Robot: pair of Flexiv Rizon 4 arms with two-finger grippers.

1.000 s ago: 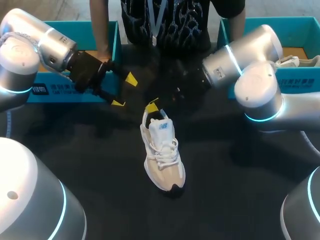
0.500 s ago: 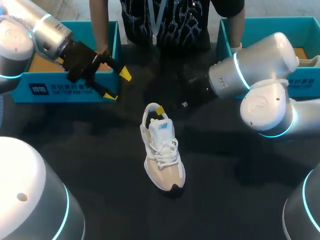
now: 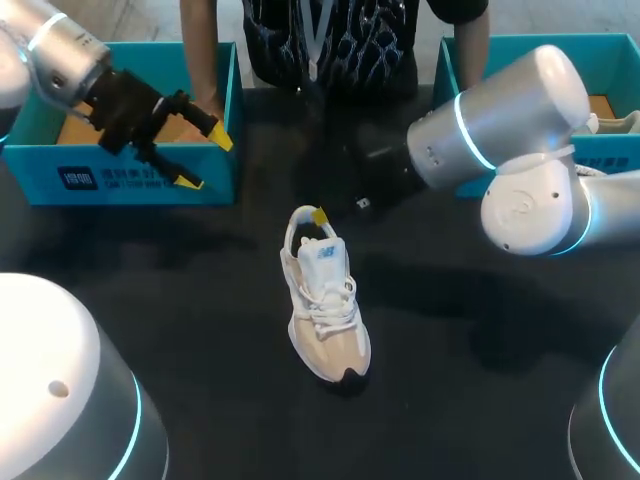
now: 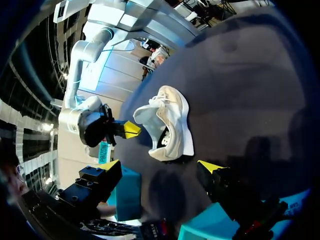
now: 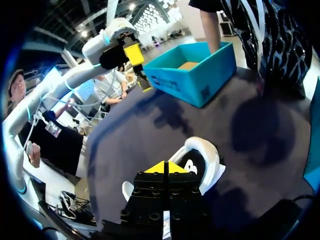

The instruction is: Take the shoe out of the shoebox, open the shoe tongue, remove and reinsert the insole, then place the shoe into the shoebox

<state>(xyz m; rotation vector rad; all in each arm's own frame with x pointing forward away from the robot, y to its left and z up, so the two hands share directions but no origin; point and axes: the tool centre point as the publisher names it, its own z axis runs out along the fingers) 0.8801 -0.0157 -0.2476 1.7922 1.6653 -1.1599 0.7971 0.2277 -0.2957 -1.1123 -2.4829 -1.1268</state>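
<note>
The left arm [image 3: 60, 55] and right arm [image 3: 505, 110] are smooth silver-grey shells with bulbous rounded joints, each seam ringed by a thin glowing cyan band. The left gripper [image 3: 203, 160] and right gripper [image 5: 165, 169] are boxy matte black blocks, the right one's housing dotted with screw holes; the fingertips [image 4: 210, 165] are bright yellow wedges

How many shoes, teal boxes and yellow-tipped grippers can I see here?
Shoes: 2 (shoe on the table, shoe in the right box)
Teal boxes: 2 (left box, right box)
Grippers: 2 (left gripper, right gripper)
Total: 6
</note>
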